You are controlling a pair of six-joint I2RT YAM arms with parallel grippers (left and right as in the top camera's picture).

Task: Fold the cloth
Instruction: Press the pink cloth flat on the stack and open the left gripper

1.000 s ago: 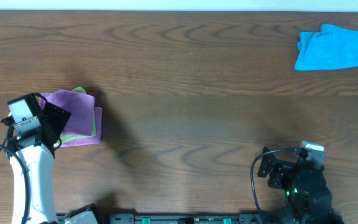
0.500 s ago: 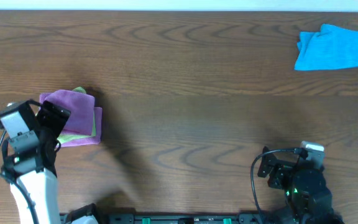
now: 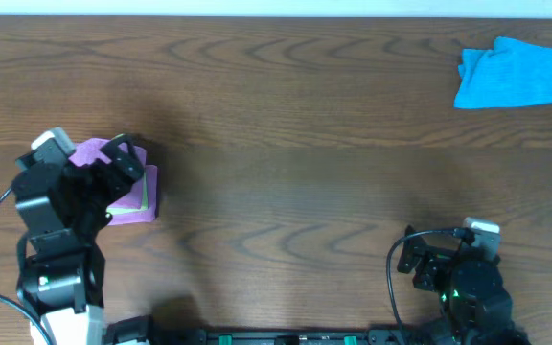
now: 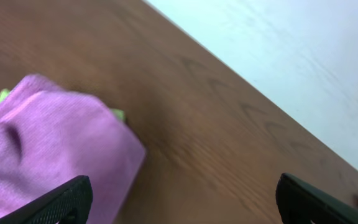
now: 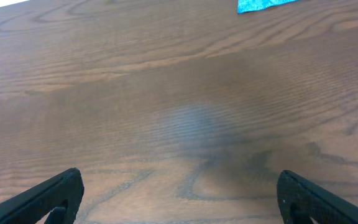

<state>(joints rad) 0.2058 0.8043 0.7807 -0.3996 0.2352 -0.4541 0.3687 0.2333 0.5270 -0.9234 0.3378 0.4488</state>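
Presently, the left gripper [image 4: 194,200] is being raised open away from the cloth [image 4: 55,149], the right gripper [image 5: 180,198] being held open well apart from it.

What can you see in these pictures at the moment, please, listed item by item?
cloth: one, purple-magenta, near left part of the table, folded, partly under the left arm.
green cloth: one, lime, peeking out at the purple cloth's edges.
blue cloth: one, bright blue, far right corner, crumpled.
table: one, dark brown wood grain, under everything.
left gripper: one, black, above the purple cloth's edge, fingers wide apart, holding nothing.
right gripper: one, black, over bare wood at the near right, fingers wide apart, holding nothing.
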